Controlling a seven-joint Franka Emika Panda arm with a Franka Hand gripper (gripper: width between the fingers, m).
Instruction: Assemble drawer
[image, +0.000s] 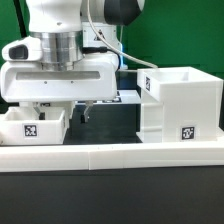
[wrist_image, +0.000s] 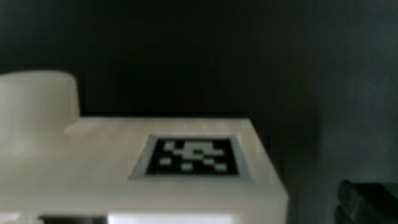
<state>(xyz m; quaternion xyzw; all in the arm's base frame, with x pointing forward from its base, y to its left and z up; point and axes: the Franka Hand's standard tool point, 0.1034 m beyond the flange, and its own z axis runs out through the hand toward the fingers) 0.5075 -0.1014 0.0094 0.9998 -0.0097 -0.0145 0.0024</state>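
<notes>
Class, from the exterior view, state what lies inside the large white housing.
The housing is open on top, showing only bare white inner walls near the rim. Its front wall hides the floor, so anything lying low inside cannot be seen.

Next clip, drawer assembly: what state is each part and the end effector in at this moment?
Housing: upright on the table, opening facing up, not held.
Small tray: flat on the table, open side up, outside the housing.
End effector: hangs low between tray and housing; it is open.
Border rail: lies flat along the front.
</notes>
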